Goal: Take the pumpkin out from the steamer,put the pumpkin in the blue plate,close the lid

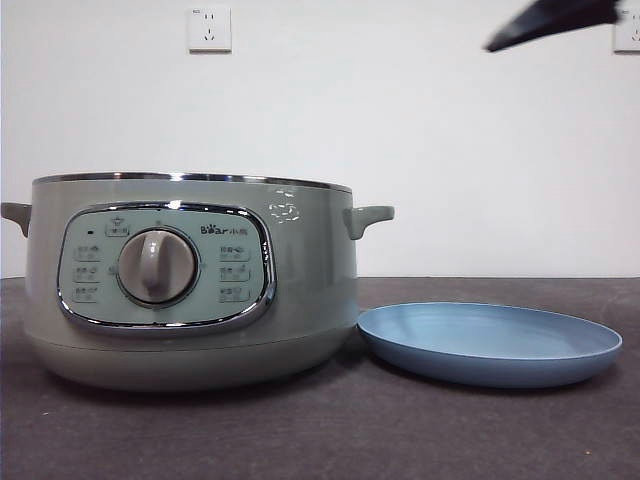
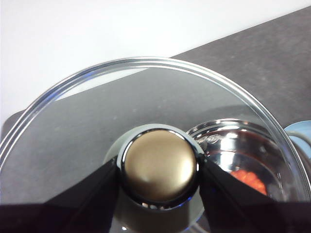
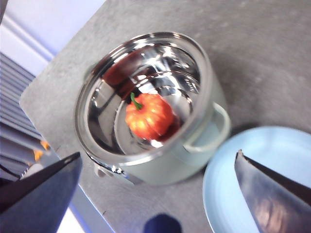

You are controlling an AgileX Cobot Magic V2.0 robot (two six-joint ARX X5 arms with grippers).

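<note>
The sage-green steamer [image 1: 190,285] stands open on the table, its lid off. The orange pumpkin [image 3: 149,116] sits inside its shiny bowl [image 3: 146,92]; through the glass it also shows in the left wrist view [image 2: 249,180]. My left gripper [image 2: 159,170] is shut on the knob [image 2: 159,165] of the glass lid [image 2: 97,111] and holds the lid up, out of the front view. My right gripper [image 3: 155,182] is open and empty, high above the steamer [image 3: 194,150] and the blue plate [image 3: 267,179]. The blue plate [image 1: 490,343] lies empty right of the steamer.
A dark arm tip [image 1: 550,22] shows at the front view's top right. A white wall with a power socket [image 1: 209,29] stands behind the dark grey table [image 1: 330,440].
</note>
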